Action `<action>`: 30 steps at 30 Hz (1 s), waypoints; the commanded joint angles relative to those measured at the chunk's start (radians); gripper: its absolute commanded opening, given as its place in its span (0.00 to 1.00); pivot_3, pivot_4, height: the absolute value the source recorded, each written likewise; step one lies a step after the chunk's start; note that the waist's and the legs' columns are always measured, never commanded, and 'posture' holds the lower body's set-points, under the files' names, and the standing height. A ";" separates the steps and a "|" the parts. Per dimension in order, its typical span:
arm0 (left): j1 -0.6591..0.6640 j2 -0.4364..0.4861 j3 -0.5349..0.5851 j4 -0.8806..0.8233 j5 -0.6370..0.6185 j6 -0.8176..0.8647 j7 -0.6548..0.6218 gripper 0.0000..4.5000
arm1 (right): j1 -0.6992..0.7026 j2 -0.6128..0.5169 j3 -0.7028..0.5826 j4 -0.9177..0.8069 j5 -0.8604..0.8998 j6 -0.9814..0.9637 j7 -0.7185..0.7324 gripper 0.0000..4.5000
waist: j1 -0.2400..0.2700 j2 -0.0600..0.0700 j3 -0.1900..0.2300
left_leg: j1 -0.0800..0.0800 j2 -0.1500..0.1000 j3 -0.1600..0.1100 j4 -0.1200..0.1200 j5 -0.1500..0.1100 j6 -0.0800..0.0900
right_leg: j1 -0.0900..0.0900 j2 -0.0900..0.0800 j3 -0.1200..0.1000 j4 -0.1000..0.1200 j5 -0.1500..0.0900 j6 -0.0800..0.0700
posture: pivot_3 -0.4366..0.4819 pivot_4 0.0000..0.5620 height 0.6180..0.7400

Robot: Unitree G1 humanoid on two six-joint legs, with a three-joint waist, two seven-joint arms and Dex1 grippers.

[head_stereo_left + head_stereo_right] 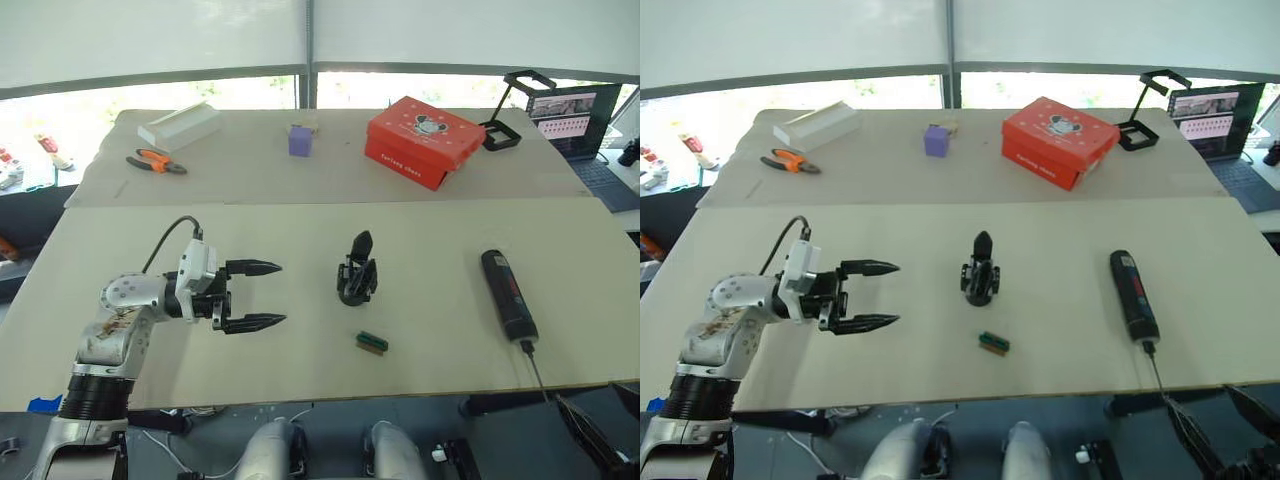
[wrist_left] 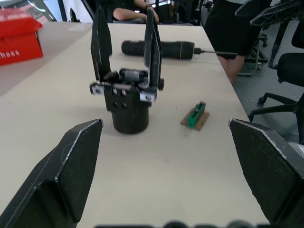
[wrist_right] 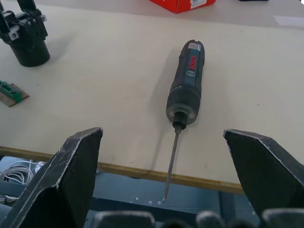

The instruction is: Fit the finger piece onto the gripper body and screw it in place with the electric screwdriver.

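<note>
Left tool hung low over the bench with its two black fingers spread wide and nothing between them, aimed at the gripper body, which stood well apart from it near the middle of the bench. Right tool was likewise spread and empty, hanging off the near edge of the bench, with the electric screwdriver lying ahead of its gap and untouched.

Gripper body stood on its rounded base with two black fingers rising from it. Whether either of these was the finger piece, seated but unscrewed, could not be told. The screwdriver lay flat on the right of the bench, its thin bit overhanging the near edge. A small green-and-brown block lay just in front of the gripper body.

Assessment: no grasp made, no screwing begun. Taking up the screwdriver and driving the screw remained outstanding.

Legible markings: "BOSCH" in red on the screwdriver barrel. A red box on the far bench carried white print ending "hoes" and a cartoon figure. Other writing was too small to read
</note>
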 commanded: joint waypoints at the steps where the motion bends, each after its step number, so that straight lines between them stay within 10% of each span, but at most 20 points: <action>1: 0.000 0.012 0.005 -0.041 -0.023 0.007 0.007 1.00 | -0.082 -0.171 0.004 -0.037 0.009 0.287 -0.222 1.00 | 0.000 0.001 0.000 | 0.000 0.000 0.000 0.000 0.000 0.000 | 0.000 0.000 0.000 0.000 0.000 0.000 | 0.48 0.27 1.00; 8: -0.008 -0.006 -0.018 -0.088 -0.054 0.029 0.014 1.00 | -0.393 -0.448 0.134 0.104 0.135 0.704 -0.340 1.00 | 0.015 0.000 0.000 | 0.000 0.000 0.000 -0.004 0.007 0.005 | 0.001 0.001 -0.002 0.001 -0.002 -0.005 | 0.48 0.27 1.00; 19: 0.020 -0.015 -0.037 -0.156 -0.086 0.066 0.043 1.00 | -0.648 -0.538 0.427 0.352 -0.009 0.697 -0.304 1.00 | 0.012 0.000 0.001 | 0.000 -0.001 0.000 -0.004 0.007 0.008 | 0.006 0.002 -0.003 0.000 -0.002 -0.003 | 0.48 0.27 1.00; 27: 0.023 -0.009 -0.043 -0.175 -0.101 0.064 0.026 1.00 | -0.673 -0.540 0.370 0.336 -0.017 0.647 -0.232 0.44 | 0.009 0.000 0.001 | 0.001 -0.001 0.000 -0.004 0.007 0.007 | 0.007 0.002 -0.004 -0.001 -0.002 -0.002 | 0.48 0.27 1.00; 30: 0.033 -0.001 -0.048 -0.187 -0.110 0.070 0.011 1.00 | -0.631 -0.521 0.272 0.181 0.085 0.724 -0.209 0.43 | 0.009 0.002 0.002 | 0.001 -0.001 0.000 -0.004 0.007 0.007 | 0.007 0.002 -0.003 -0.001 -0.002 -0.002 | 0.48 0.27 1.00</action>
